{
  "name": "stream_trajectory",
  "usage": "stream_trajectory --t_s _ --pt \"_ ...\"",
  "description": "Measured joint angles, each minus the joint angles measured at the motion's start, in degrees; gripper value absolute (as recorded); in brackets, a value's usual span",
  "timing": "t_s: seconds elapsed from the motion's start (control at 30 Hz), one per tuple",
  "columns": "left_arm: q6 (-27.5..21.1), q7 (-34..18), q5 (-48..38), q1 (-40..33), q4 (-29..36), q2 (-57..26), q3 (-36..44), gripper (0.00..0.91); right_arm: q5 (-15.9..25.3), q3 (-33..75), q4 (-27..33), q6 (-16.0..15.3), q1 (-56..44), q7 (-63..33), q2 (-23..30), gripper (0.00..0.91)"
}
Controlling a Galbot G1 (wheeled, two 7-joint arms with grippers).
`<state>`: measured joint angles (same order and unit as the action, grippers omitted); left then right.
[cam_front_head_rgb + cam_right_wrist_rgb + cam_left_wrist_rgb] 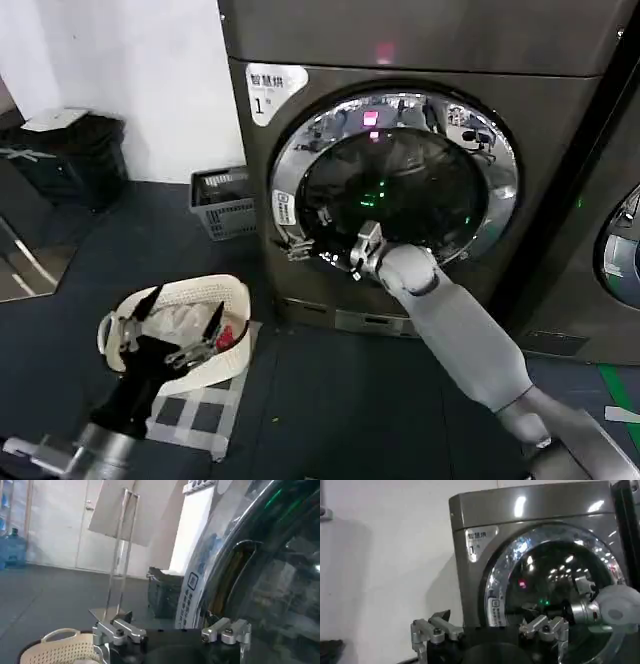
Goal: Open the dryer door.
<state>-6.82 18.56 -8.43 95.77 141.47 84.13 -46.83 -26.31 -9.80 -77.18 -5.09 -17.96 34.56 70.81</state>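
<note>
Low on the left, the left gripper (180, 335) hangs with fingers spread, empty, above a white laundry basket (236, 296) on the dark floor. Rightward stands the dryer (560, 130), its chrome-ringed dryer door (290, 160) closed. The right gripper (318, 247), fingers parted, is at the door's lower-left rim.

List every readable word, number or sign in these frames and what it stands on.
"1": white label at the upper corner of the dryer; the characters above the number read "智慧烘".
Small white sticker on the chrome rim of the dryer door: print too small to read.
Red and green lights in the door glass: no readable signs.
</note>
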Motion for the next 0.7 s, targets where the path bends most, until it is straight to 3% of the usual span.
stream_trajectory --t_s 0.17,0.3,0.43,0.7 --pt "-2.4 0.9 1.7 -0.4 0.0 -0.3 -0.1 0.907 -2.3 0.8 -1.4 0.1 -1.1 4.0 -1.6 0.907" --pt "-2.8 -1.0 2.9 -1.0 -0.6 -0.6 -0.1 0.907 -6.8 1.6 -3.0 -2.0 -2.3 8.9 -3.1 0.907" --pt "-4.0 -1.8 0.5 -2.1 -1.4 -1.2 -1.0 0.907 -8.4 2.3 -4.7 -2.1 -3.4 13.4 -4.4 0.907" --pt "-2.3 2.9 -5.7 -3.5 -4.3 -1.9 -2.9 0.907 -10.1 4.0 -8.9 -0.8 -6.5 21.4 -6.7 0.907"
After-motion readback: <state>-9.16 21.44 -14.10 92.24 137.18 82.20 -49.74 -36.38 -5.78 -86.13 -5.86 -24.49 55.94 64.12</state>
